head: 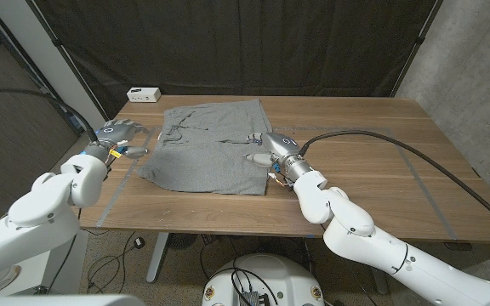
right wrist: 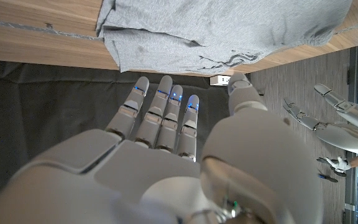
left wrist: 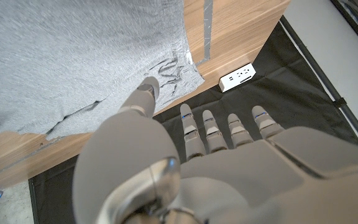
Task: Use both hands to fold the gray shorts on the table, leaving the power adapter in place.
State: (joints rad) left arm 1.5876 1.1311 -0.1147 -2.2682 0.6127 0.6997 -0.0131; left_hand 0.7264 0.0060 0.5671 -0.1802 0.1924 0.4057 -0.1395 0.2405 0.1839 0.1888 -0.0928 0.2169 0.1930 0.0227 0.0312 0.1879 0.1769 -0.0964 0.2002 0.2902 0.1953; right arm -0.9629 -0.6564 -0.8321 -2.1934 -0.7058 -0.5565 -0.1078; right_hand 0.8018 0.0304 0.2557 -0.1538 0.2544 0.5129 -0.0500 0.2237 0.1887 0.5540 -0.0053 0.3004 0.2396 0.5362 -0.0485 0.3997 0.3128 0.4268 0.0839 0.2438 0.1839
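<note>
While the gray fabric shorts lie spread and unfolded across the left half of the wooden worktop, the work appears to stand at the approach step: neither hand has a hold on the cloth.

The left hand hangs at the left of the frame, over the worktop's left edge and just beside the shorts' left hem, fingers apart and holding nothing. The left wrist view shows its fingers extended and separated, the thumb reaching toward a wrinkled corner of the cloth.

The right hand sits at the centre of the frame, at the shorts' right edge. Its fingers lie straight and close together, gripping nothing; contact with the cloth cannot be confirmed.

The small white rectangular power adapter stands at the upper left of the frame, near the worktop's far edge and apart from the shorts.

Judged next move:
1. Each hand must close on an edge of the cloth, one per side.
2. Both hands must lift and carry together, so the fold lands even.
3. The fold path must stay short of the adapter.
</note>
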